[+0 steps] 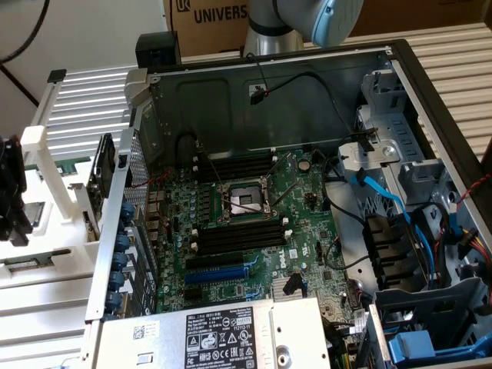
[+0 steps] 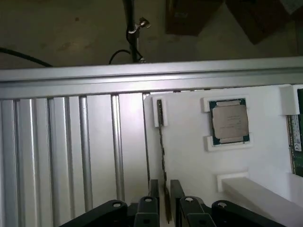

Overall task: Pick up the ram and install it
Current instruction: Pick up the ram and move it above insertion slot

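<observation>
The pick-up step is in hand. The gripper (image 2: 165,189) stands slightly open, one finger on each side of the ram (image 2: 162,151), and is not closed on it. The ram stands on its edge in a white holder (image 2: 189,156) on the surface, with a processor chip (image 2: 229,122) beside it. Farther off, the memory slots (image 1: 238,237) on the motherboard (image 1: 307,223) look empty. I judge the grasp needs the fingers centred on the thin board and closing squarely.
</observation>
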### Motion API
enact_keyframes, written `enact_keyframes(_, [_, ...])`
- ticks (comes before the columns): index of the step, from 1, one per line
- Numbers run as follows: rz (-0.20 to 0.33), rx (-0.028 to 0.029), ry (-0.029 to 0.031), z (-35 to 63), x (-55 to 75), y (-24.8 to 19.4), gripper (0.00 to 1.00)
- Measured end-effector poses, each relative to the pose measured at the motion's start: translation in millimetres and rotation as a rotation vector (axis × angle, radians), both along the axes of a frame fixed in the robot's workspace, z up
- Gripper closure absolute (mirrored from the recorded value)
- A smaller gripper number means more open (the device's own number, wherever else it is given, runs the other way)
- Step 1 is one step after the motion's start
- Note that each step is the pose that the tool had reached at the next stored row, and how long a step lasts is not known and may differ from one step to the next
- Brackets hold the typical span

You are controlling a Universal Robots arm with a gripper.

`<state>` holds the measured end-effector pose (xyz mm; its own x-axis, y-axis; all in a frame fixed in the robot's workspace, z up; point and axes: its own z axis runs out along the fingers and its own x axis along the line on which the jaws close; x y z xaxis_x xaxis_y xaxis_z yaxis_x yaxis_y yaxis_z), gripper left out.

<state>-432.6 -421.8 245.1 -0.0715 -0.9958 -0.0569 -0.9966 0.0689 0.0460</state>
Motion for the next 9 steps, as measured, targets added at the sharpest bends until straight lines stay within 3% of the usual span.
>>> enact_keyframes(3, [0.037,0.0024,0.0013,-11.1,2.0,-1.4,0.76])
enact_keyframes(5, [0.053,0.0034,0.0013,-18.3,-4.4,-1.5,0.76])
enact_keyframes(9, [0.060,0.0033,-0.0028,-26.8,-10.1,3.2,0.76])
